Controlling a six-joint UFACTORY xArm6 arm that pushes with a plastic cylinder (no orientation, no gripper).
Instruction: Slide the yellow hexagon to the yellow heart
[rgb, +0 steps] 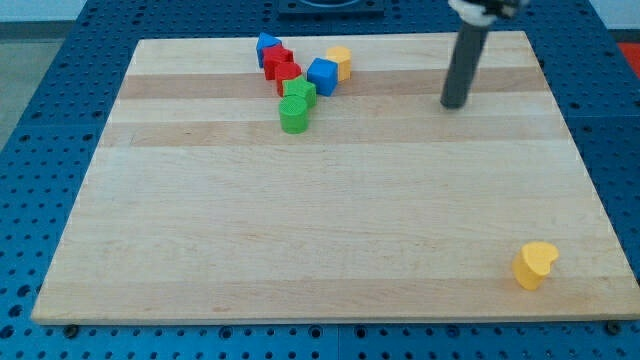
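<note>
1. One dark rod ends in my tip (454, 104), bare, touching no block, at about one o'clock on the counter (300, 240).
2. Yellow hexagon (340, 62), small and pale yellow, lies well apart at the tip's nine o'clock, touching the blue cube (322, 76).
3. Yellow heart (534, 264) sits near five o'clock.

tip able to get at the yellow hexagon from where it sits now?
Probably yes. My tip stands to the view's right of the yellow hexagon, with bare board between them. The blue cube touches the hexagon's lower left, so only that side looks blocked; its right and top sides look free.
</note>
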